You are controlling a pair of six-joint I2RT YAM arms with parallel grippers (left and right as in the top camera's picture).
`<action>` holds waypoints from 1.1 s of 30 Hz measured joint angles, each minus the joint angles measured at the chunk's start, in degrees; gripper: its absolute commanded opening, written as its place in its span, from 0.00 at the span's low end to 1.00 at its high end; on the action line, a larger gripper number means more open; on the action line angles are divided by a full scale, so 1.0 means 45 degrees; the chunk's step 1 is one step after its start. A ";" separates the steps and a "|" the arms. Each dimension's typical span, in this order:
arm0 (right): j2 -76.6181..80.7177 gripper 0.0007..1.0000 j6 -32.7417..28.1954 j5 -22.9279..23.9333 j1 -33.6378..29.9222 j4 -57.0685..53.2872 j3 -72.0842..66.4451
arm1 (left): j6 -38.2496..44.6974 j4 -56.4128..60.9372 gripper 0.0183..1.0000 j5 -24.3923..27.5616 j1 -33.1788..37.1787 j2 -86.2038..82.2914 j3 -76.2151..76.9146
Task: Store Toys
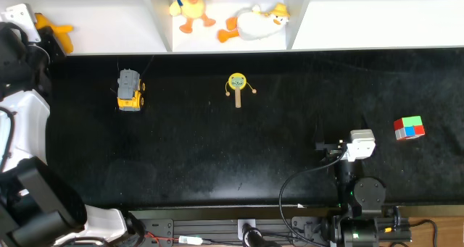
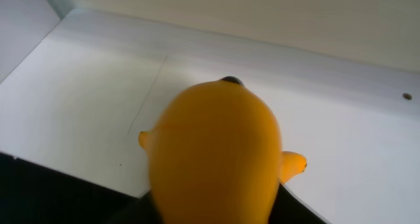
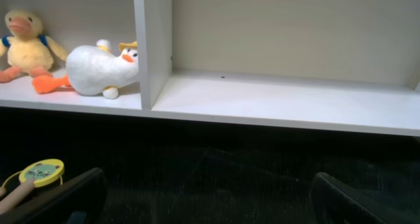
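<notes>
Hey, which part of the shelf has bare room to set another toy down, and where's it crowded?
The right compartment is fully bare, from the divider beside the white duck outward. The left compartment has room between the orange toy and the other divider. The middle compartment is crowded by the white duck and yellow duck.

Readable text: none in any view.
Round yellow-and-green rattle drum on a wooden stick (image 1: 237, 81): printed picture on its face, too small to read.
Cube with red, green and blue faces (image 1: 409, 127): plain colour squares.
</notes>
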 measured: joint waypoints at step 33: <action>0.0000 1.00 0.0000 0.0000 0.0000 0.0010 0.0000 | 0.0024 -0.1919 1.00 -0.0073 -0.0058 -0.1375 0.0029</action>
